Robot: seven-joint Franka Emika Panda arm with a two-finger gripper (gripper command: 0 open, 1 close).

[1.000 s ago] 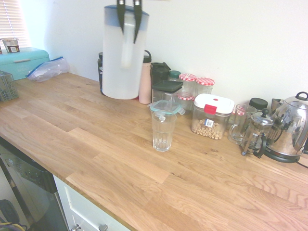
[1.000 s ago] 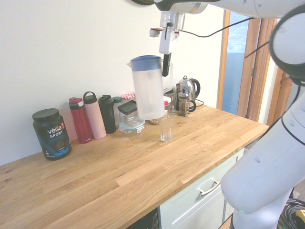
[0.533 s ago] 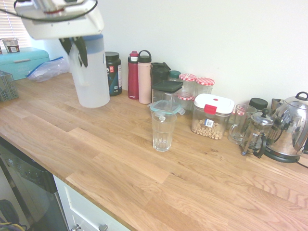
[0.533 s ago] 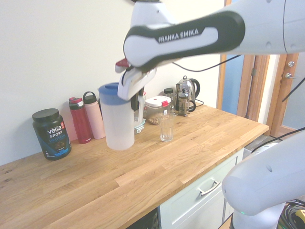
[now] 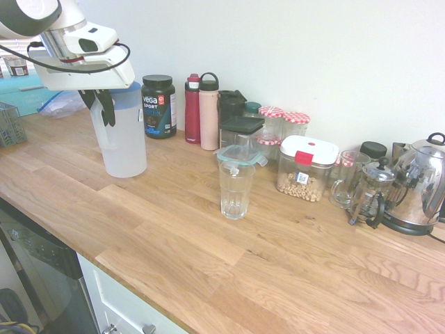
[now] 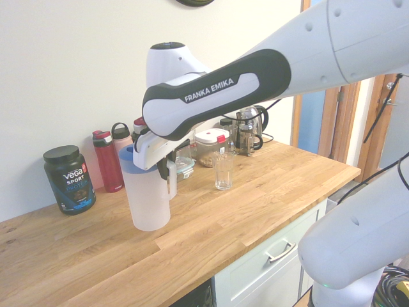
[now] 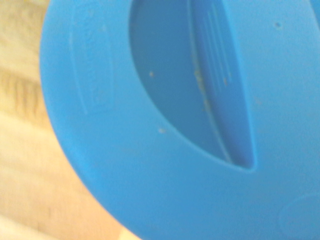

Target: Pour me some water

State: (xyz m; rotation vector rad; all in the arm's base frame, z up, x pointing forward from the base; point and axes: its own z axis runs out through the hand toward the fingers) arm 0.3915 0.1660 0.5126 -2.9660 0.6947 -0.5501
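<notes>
Since a second ago I have carried the pitcher (image 5: 124,139) down and away from the drinking glass (image 5: 236,189); it was high in the air near the wall and is now low at the wooden counter (image 5: 208,243), upright, whether its base touches the wood I cannot tell. My pincer (image 5: 101,110) is clamped narrow on the pitcher's side handle, fingers pointing steeply down. In the second exterior view the pitcher (image 6: 148,201) sits well apart from the glass (image 6: 223,171), with the black protein tub (image 6: 69,179) and the red bottle (image 6: 107,161) behind it by the wall. The wrist view is filled by the blue lid (image 7: 165,125). The water cannot be made out through the pitcher's frosted wall. The glass stands upright in front of the jars.
</notes>
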